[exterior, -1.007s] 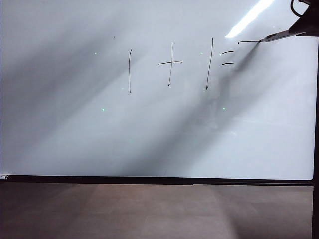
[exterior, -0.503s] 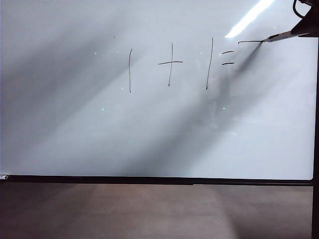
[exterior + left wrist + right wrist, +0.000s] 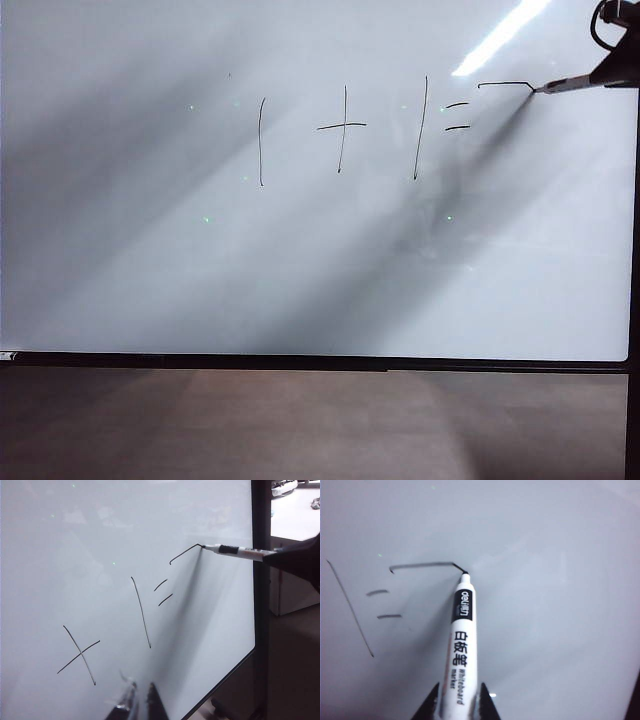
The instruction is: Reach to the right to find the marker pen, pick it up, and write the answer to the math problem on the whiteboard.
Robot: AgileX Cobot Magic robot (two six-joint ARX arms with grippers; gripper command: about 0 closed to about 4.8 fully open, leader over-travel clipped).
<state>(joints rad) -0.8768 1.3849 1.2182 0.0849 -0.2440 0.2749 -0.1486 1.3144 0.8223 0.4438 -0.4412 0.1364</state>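
The right gripper (image 3: 458, 705) is clamped on the marker pen (image 3: 461, 645), whose tip touches the whiteboard (image 3: 300, 260) at the answer (image 3: 506, 85) stroke; the left gripper (image 3: 140, 707) hangs near the board, jaws narrow, holding nothing

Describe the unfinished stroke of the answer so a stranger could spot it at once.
Start at the whiteboard and follow the math problem rightward past its two equals dashes. Just beyond and above them lies the answer, a flat line bending down at its right end. Unlike its neighbours, it touches the tip of the marker pen, held by the right gripper.
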